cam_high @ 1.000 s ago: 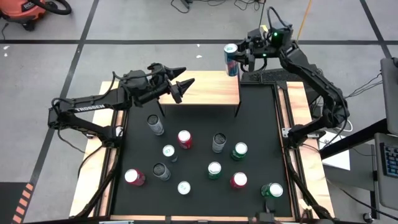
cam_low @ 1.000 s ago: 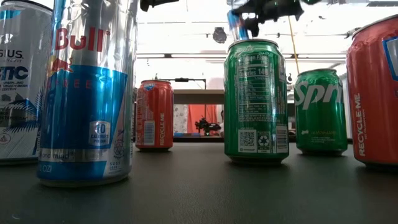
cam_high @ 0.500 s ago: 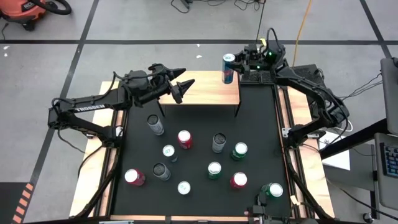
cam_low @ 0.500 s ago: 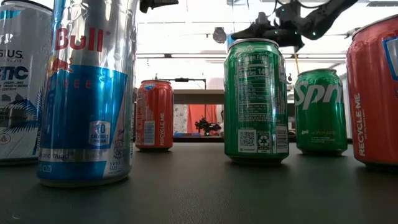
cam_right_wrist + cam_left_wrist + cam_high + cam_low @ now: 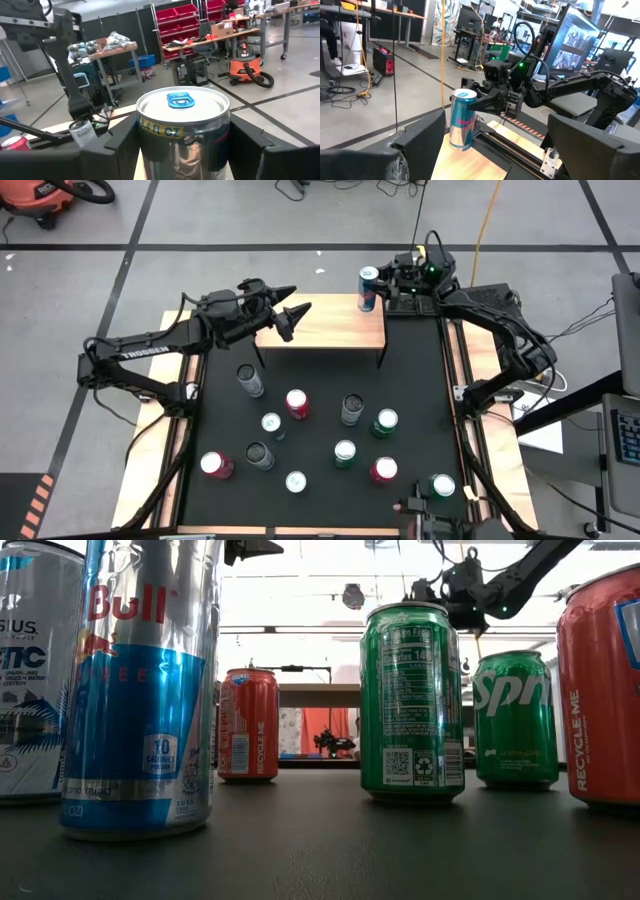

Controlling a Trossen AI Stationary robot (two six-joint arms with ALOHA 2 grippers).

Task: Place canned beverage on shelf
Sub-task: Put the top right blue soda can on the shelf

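The right gripper (image 5: pixel 385 283) is clenched around a slim blue-and-silver beverage can with a blue pull tab (image 5: pixel 369 288), one dark finger on each side of its body, as the right wrist view shows with the can (image 5: pixel 183 131) upright between the two fingers (image 5: pixel 121 145). In the left wrist view the same can (image 5: pixel 462 119) stands upright in the right gripper (image 5: pixel 481 102), its base at or just over the far right corner of the shelf; whether the base touches the wood cannot be told. That shelf is a small rectangular light-wood board on thin black legs (image 5: pixel 335 328), standing at the back edge of the black table (image 5: pixel 420 390).

The left gripper (image 5: pixel 292 310) hovers over the left end of the shelf with its fingers spread apart and nothing between them, pointing toward the can.

In front of the shelf, eleven other cans stand upright on the table, well apart from each other: red cans (image 5: pixel 297 402), green cans (image 5: pixel 386 421) and silver or dark ones (image 5: pixel 250 379). From table height, a tall blue-and-silver can (image 5: pixel 145 690) stands nearest, then a green can (image 5: pixel 411 700) and a red can (image 5: pixel 248 723) farther back.
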